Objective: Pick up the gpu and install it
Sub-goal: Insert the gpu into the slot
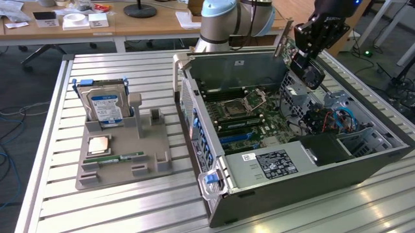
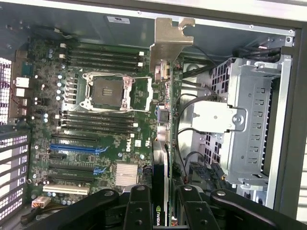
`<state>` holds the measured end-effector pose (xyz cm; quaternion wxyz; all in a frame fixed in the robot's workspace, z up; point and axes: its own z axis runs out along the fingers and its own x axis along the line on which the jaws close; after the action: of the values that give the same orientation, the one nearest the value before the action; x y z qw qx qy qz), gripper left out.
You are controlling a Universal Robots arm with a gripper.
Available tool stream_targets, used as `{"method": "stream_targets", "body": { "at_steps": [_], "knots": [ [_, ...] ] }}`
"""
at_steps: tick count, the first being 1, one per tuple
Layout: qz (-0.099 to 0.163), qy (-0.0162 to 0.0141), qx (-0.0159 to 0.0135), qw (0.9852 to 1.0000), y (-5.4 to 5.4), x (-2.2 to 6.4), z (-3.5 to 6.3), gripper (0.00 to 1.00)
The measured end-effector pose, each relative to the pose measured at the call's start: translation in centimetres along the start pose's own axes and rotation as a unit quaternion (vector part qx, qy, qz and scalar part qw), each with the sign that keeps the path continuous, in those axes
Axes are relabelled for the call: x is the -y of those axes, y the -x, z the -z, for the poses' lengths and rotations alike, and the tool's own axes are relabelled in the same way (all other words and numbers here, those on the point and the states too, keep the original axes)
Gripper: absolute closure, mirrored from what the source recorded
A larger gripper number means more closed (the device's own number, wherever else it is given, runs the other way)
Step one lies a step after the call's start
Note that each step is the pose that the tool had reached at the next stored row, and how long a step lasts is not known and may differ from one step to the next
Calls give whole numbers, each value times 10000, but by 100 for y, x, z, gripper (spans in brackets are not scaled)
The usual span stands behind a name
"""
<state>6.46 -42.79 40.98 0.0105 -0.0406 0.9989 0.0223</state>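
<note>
1. Tabletop [image 1: 129, 208]: slatted metal. It carries the open PC case [image 1: 311, 179] and, well apart toward the exterior view's left, a gray parts holder [image 1: 123, 150].
2. The case lies on its side with the panel off. Its motherboard [image 2: 120, 143] faces up, with blue expansion slots [image 2: 76, 148] near the rear grille.
3. Drive cage [image 2: 249, 120]: a bulky steel box just beside the card's path. Loose cables [image 1: 337, 119] lie next to it, and I'd call them the main snag risk.
4. The holder has a hard drive [image 1: 107, 107] standing upright in it and a memory stick [image 1: 113, 158] lying flat. Neither is in the way.
5. Hand [image 1: 310, 51]: clamped on the gpu [image 1: 310, 73], fingers pinching the card's two flat faces.
6. The gpu hangs in the air over the drive-cage end of the case, above the case rim and touching nothing. From the wrist it is edge-on, with the silvery bracket [image 2: 170, 43] at the far end.
7. Handling, my read:
   - The card looks light, thin and stiff.
   - The board is fragile: exposed components, a fan, and a contact edge that won't tolerate side load.
   - A pinch across the faces near the middle looks sound. Keep off the fan and the bracket.
8. Heatsink [image 2: 126, 173]: a small block just past the inner ends of the slots, low enough to clear.
</note>
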Motion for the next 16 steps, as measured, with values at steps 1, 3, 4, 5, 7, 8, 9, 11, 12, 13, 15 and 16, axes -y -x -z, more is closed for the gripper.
{"method": "stream_targets", "body": {
  "at_steps": [1, 3, 4, 5, 7, 8, 9, 11, 12, 13, 15, 16],
  "knots": [
    [21, 0, -1, 10000, 0, 0, 0, 74],
    [64, 1, -3, 10000, 0, 0, 0, 74],
    [89, 2, -4, 10000, 0, 0, 0, 74],
    [113, 2, -5, 9999, 0, 0, 0, 74],
    [161, 4, -7, 9999, 0, 0, 0, 74],
    [186, 4, -8, 9998, 0, 0, 0, 74],
    [212, 5, -9, 9998, 0, 0, 0, 74],
    [268, 6, -12, 9996, 0, 0, 0, 74],
    [296, 7, -13, 9996, 0, 0, 0, 74],
    [326, 7, -15, 9995, 0, 0, 0, 74],
    [390, 8, -17, 9992, 0, 0, 0, 74],
    [424, 10, -19, 9991, 0, 0, 0, 74]
  ]
}}
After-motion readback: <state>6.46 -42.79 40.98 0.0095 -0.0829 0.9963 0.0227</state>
